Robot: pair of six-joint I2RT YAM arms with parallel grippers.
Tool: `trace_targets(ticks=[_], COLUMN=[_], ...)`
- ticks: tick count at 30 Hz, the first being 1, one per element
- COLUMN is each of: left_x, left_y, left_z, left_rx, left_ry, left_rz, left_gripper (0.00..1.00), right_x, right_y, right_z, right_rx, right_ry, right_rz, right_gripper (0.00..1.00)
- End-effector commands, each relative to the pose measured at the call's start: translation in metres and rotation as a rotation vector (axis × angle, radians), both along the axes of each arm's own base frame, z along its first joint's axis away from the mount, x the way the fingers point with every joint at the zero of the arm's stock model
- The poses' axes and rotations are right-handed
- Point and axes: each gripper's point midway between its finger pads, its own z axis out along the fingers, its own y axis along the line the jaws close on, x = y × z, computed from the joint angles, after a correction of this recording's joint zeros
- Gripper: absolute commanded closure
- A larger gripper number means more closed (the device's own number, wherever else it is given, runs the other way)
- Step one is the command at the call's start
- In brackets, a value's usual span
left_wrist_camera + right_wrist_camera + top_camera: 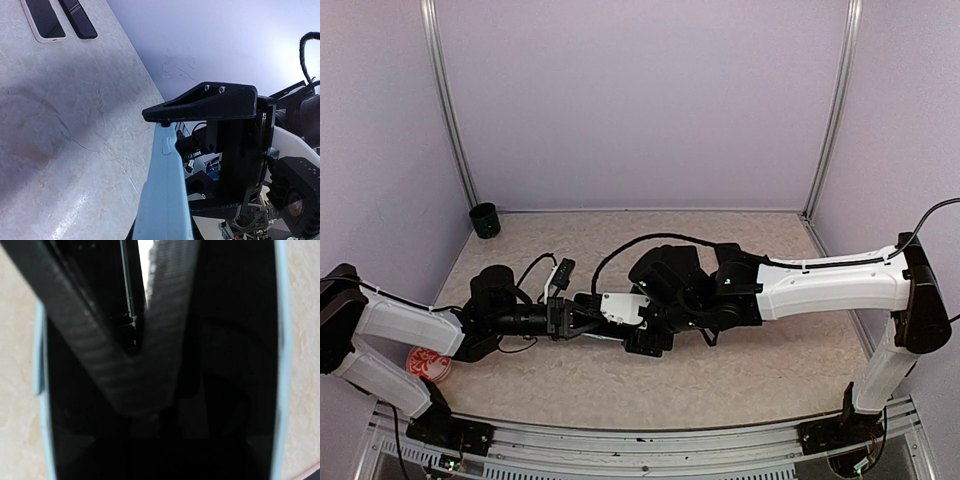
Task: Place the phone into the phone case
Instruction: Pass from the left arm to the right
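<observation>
My left gripper (572, 320) is shut on a pale blue phone case (620, 308), held off the table at mid-table. The left wrist view shows the case (165, 200) edge-on, a side button facing the camera. My right gripper (652, 322) is at the case's far end, and one black finger (200, 102) touches that end. In the right wrist view the case rim (40, 390) frames a dark inside, and I cannot tell if a phone is in it. A white-rimmed phone (45, 20) and a black slab (77, 20) lie on the table behind; the arms hide them in the top view (560, 272).
A black cup (484, 220) stands at the back left corner. A red round object (428, 362) lies at the front left by the left arm. Black cables (535, 270) hang from the arms. Pale walls and metal posts enclose the table.
</observation>
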Motion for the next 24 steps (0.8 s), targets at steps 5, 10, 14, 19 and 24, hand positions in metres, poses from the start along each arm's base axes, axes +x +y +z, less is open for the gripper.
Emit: trace_targets(ticks=[5, 10, 14, 19, 24], left_x=[0.001, 0.002, 0.004, 0.009, 0.024], left_y=[-0.005, -0.005, -0.004, 0.001, 0.02], left_z=[0.025, 0.026, 0.027, 0.027, 0.027], left_rx=[-0.066, -0.064, -0.06, -0.041, -0.023], left_ry=[-0.081, -0.079, -0.084, -0.096, -0.096], left_rz=[-0.012, -0.004, 0.01, 0.05, 0.16], left_gripper=[1.0, 0.81, 0.41, 0.02, 0.01], right_x=[-0.022, -0.015, -0.013, -0.012, -0.003], right_y=[0.01, 0.01, 0.01, 0.008, 0.003], right_z=[0.012, 0.011, 0.01, 0.011, 0.018], right_rx=[0.059, 0.059, 0.074, 0.112, 0.158], right_ry=[0.08, 0.074, 0.082, 0.097, 0.099], right_rz=[0.066, 0.018, -0.013, -0.041, -0.098], right_gripper=[0.47, 0.51, 0.53, 0.54, 0.55])
